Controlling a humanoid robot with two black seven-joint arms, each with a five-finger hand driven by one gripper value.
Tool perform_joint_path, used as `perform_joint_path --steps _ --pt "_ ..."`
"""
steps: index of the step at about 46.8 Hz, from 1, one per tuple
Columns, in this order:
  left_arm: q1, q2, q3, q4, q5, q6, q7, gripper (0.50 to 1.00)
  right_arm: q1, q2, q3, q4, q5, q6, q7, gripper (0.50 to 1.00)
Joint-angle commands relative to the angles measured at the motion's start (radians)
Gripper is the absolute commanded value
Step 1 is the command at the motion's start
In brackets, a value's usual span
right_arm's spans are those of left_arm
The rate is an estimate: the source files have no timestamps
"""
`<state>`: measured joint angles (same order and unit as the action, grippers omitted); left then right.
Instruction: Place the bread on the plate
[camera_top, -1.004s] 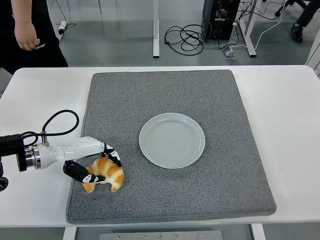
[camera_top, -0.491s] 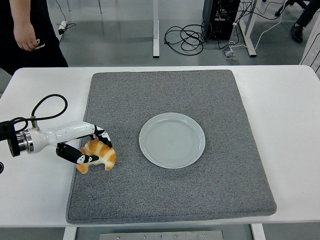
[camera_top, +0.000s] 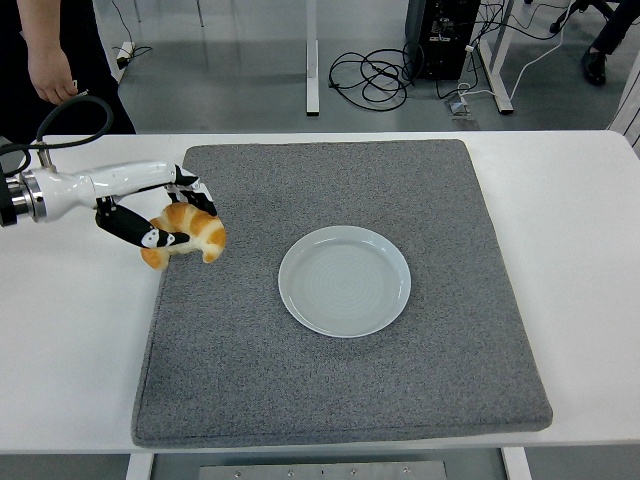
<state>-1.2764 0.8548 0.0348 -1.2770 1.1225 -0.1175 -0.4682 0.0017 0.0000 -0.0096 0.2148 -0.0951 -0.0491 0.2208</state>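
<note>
At the upper left of the frame the left hand (camera_top: 160, 215) is closed around the bread (camera_top: 186, 233), its black-and-white fingers (camera_top: 148, 236) curled under and over the near end of the piece. The bread is a croissant: a curved crescent, golden orange on the back, paler and creamy at the tips, with ridged segments showing across its top. It hangs at the left edge of the grey mat (camera_top: 340, 290), over the line where the mat meets the white tabletop (camera_top: 70, 330), with its rounded back toward the top and its tips pointing down in the frame. It is lifted clear of the mat, and a faint shadow lies beneath it.

The white forearm runs from the left edge of the frame toward the hand, with a black cable (camera_top: 70, 115) looping above it.

The plate (camera_top: 344, 281) sits near the middle of the mat, round, pale blue-white and glossy, with nothing on it. It lies well apart from the bread, to the right and lower in the frame.

At the upper left corner a person in dark clothing stands behind the tabletop, one hand (camera_top: 50, 72) hanging down. Cables lie on the floor at the top centre.
</note>
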Motion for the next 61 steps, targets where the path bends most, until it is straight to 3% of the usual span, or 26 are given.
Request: perform_joint_path --steps 1,18,32,48,61 --pt "-0.057 -0.011 -0.001 0.037 -0.001 -0.034 0.002 0.5 0.0 0.0 -0.001 0.0 0.0 0.0 0.0 1.0" --pt "-0.205 -0.345 0.01 0.26 -0.035 -0.065 0.023 0.5 -0.006 0.0 -0.001 0.0 0.0 0.0 0.0 1.0" --pt "-0.224 -0.531 0.016 0.312 -0.033 -0.063 0.059 0.5 -0.006 0.0 -0.001 0.0 0.0 0.0 0.0 1.0" --pt "-0.189 -0.579 0.074 0.312 -0.032 -0.06 0.062 0.5 -0.006 0.0 -0.001 0.0 0.0 0.002 0.0 1.0" --pt "-0.081 -0.648 0.077 0.37 -0.02 -0.011 0.06 0.5 -0.006 0.0 -0.001 0.0 0.0 0.002 0.0 1.0"
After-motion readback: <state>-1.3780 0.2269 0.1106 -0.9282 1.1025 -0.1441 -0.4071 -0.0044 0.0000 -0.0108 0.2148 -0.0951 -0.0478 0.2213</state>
